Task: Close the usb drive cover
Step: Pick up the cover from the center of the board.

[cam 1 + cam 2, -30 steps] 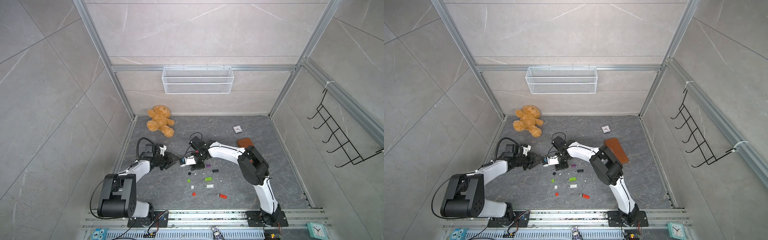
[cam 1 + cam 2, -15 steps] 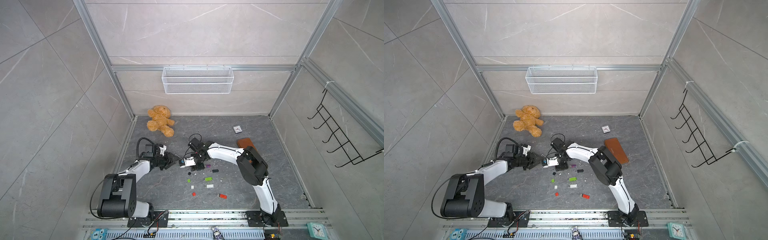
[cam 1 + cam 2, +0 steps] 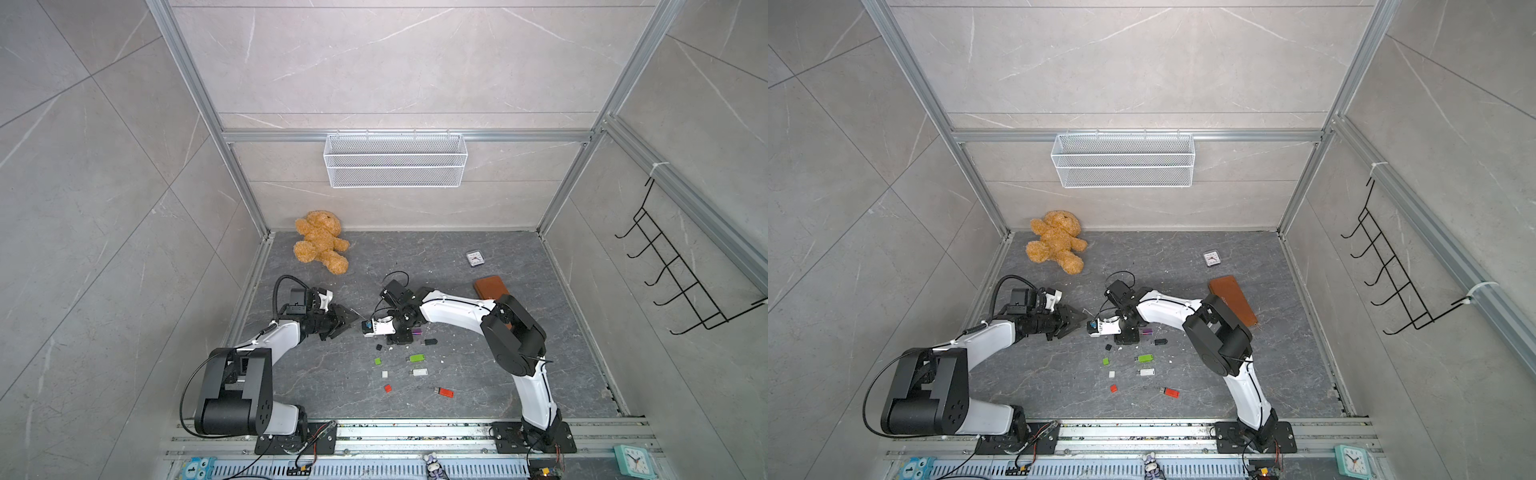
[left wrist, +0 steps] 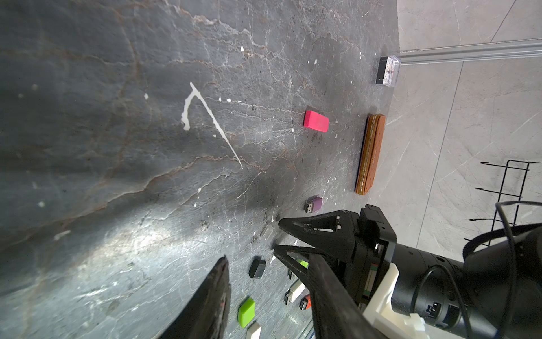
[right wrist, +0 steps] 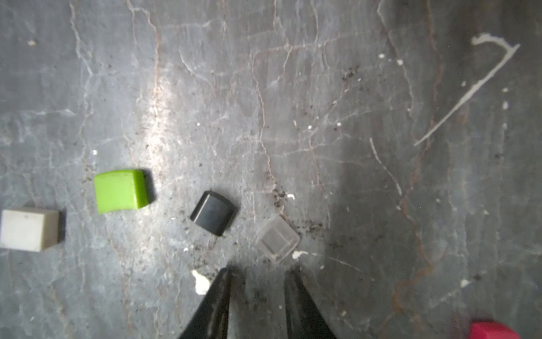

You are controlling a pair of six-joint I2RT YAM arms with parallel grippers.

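Several uncapped usb drives lie on the dark floor: purple (image 3: 417,331), black (image 3: 430,341), green (image 3: 415,358), white (image 3: 419,372) and red (image 3: 444,392). Loose covers lie to their left: a clear cover (image 5: 278,240), a black one (image 5: 213,212), a green one (image 5: 120,190) and a white one (image 5: 28,229). My right gripper (image 5: 259,273) points down at the floor just short of the clear cover, open by a narrow gap with nothing in it. My left gripper (image 4: 267,261) hangs open and empty just left of it, low over the floor.
A pink cover (image 4: 316,120) lies apart, farther back. A brown wallet (image 3: 490,286) and a small clock (image 3: 474,258) sit at the back right, a teddy bear (image 3: 320,241) at the back left. A red cover (image 3: 387,388) lies toward the front.
The right arm has shifted slightly right and toward the front and its jaws have narrowed a little. The left arm has not moved.
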